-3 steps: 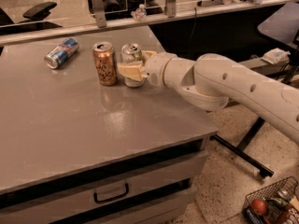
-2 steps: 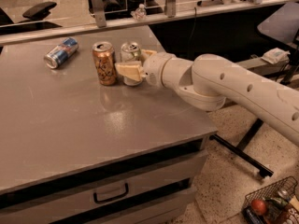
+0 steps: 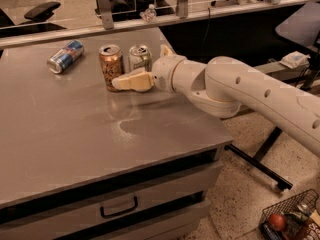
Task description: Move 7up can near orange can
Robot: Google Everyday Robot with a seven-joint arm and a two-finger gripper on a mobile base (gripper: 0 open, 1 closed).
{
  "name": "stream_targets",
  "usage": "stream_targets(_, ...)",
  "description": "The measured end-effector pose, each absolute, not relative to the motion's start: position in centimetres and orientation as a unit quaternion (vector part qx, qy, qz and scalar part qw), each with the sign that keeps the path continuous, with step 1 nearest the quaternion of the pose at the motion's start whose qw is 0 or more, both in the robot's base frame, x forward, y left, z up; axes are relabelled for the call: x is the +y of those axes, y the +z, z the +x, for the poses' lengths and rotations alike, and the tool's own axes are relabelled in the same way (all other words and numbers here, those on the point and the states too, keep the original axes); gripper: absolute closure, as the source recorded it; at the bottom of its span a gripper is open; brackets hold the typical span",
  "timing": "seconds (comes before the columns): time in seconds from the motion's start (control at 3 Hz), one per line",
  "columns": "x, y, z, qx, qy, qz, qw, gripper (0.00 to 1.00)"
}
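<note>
The 7up can, silver-white with a silver top, stands upright on the grey table, right beside the orange can, which is orange-gold with dark markings. The two cans nearly touch. My gripper reaches in from the right at the 7up can. Its jaws are spread open, one finger lying in front of the can's base and the other finger sticking up behind and to the right of it. The can's lower part is hidden by the front finger.
A blue-and-silver can lies on its side at the table's back left. A drawer front is below the table edge. A glass rail with a small bottle runs behind. A wire basket sits on the floor, right.
Hardly anything has moved. The gripper stays at the 7up can, and both cans stand where they were.
</note>
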State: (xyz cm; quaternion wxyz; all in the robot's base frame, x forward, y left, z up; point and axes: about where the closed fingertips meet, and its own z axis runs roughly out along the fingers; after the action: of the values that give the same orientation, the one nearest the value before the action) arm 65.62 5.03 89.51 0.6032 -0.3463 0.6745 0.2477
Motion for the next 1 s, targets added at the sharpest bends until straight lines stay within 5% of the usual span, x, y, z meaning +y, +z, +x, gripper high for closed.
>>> stream_targets(1.0, -1.8, 90.9, 55.8, 0.699, 0.244, -0.333, 0.583, 0.0)
